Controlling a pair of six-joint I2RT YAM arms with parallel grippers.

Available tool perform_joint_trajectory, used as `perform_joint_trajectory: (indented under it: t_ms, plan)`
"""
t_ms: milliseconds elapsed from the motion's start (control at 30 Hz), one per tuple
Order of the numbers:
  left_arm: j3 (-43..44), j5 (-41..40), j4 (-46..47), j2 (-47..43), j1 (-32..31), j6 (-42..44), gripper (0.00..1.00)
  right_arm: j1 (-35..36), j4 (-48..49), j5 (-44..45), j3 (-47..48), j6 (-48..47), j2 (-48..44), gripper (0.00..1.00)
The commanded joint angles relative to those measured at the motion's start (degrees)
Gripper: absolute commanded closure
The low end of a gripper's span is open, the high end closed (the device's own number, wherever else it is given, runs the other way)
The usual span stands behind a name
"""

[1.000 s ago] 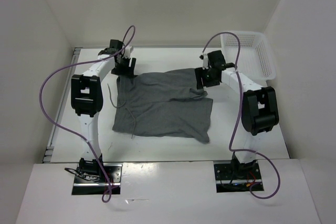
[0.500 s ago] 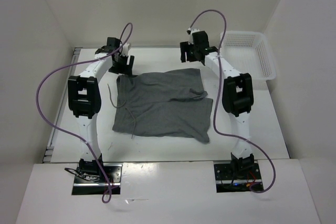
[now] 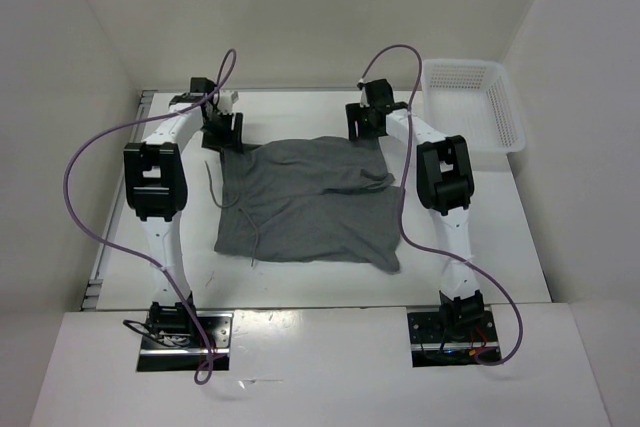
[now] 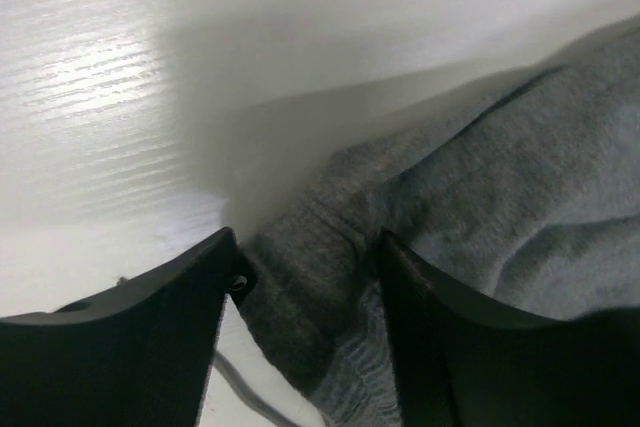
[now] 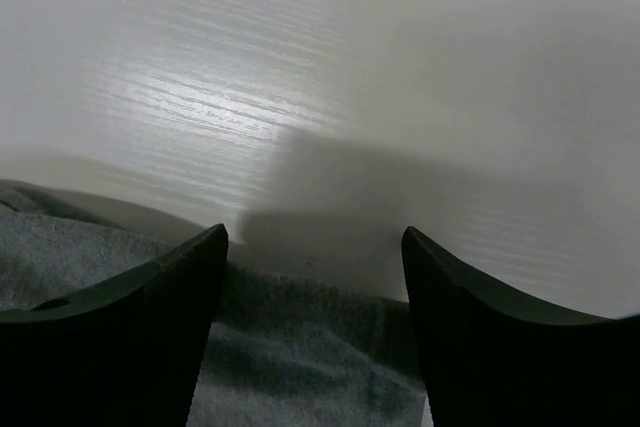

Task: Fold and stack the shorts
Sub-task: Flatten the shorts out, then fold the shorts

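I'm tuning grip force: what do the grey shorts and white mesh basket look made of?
Grey fabric shorts: soft matte knit, probably cotton jersey; the left wrist view shows fuzzy heathered texture and limp wrinkles. White mesh basket: apparently moulded plastic, judging by its rigid, regular lattice walls.

White table (image 3: 510, 237) between plain white walls (image 3: 330, 17)

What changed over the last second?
The right end effector swung from the right edge of the shorts to their far right corner, open. The left end effector shifted slightly toward the far left corner. Shorts and basket stayed put.
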Motion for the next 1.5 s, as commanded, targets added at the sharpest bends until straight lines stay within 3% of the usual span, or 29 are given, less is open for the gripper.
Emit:
perform_joint_trajectory:
  t_ms: [0, 100, 133, 167, 200, 300, 367, 667, 833, 1000, 1033, 1067, 1100, 1267, 1300, 1400, 1467]
  plan:
    - [-0.29, 4.35, -2.75, 0.8, 0.3, 0.3, 0.36, -0.28, 1.08, 0.08, -1.99, 0.43, -2.28, 0.26]
    - [-0.3, 5.93, -4.23, 2.55, 0.3, 0.3, 0.54, -0.28, -0.07, 0.78, -2.0, 0.43, -1.66, 0.36]
    - [-0.3, 5.94, -4.24, 3.08, 0.3, 0.3, 0.65, -0.28, -0.07, 0.79, -2.0, 0.95, -1.66, 0.43]
    - [-0.3, 6.55, -4.24, 3.09, 0.3, 0.3, 0.7, -0.28, -0.07, 1.4, -2.0, 0.96, -1.66, 0.51]
    - [-0.3, 6.56, -4.24, 3.09, 0.3, 0.3, 0.75, -0.28, -0.07, 1.41, -2.0, 0.96, -1.66, 0.69]
    - [-1.44, 6.56, -4.24, 2.47, 0.3, 0.3, 0.94, -0.28, -0.07, 2.64, -3.4, 0.96, -2.19, 1.0]
    - [-1.44, 5.94, -4.24, 2.47, 0.3, 0.3, 1.0, -0.28, -0.07, 1.94, -3.4, 0.96, -2.8, 1.0]
    - [5.41, -0.21, -2.39, -2.78, -0.92, 0.3, 1.0, -0.28, -0.07, 1.84, 4.07, -0.1, -8.42, 1.0]
    - [2.87, -4.95, 1.12, -8.07, -4.61, 0.3, 1.0, -0.81, -0.76, 0.09, 4.07, -0.71, -16.23, 1.0]
    - [-0.38, -8.56, 1.74, -12.47, -7.17, 0.3, 1.0, -1.34, -0.51, 0.26, -3.3, -2.47, -22.57, 1.0]
    - [-3.35, -9.17, 1.74, -12.47, -7.69, 0.3, 1.0, -1.34, -0.51, 0.26, -6.54, -2.47, -22.58, 0.97]
    - [-4.77, -9.18, 1.74, -12.47, -7.7, 0.3, 0.99, -1.34, 0.36, 0.26, -7.52, -2.47, -22.58, 0.63]
    - [-6.0, -9.7, 1.21, -12.47, -8.39, 0.3, 0.99, -1.34, 0.37, -0.52, -7.53, -1.86, -21.54, 0.56]
    - [-8.47, -9.7, 1.74, -11.33, -8.93, 0.3, 0.97, -2.65, -0.15, -0.01, -4.99, 2.54, -13.63, 0.52]
    - [-7.78, -9.7, 1.74, -10.72, -8.93, 0.3, 0.97, -3.26, -0.15, 0.0, -4.99, 2.54, -12.83, 0.39]
    - [-7.24, -9.7, 1.74, -10.18, -9.46, 0.3, 0.97, -4.41, -0.15, -0.43, -4.46, 4.38, -11.15, 0.21]
    - [-6.63, -9.7, 1.74, -9.66, -9.46, 0.3, 0.97, -5.02, -0.68, -2.19, -5.68, 5.87, -10.28, 0.2]
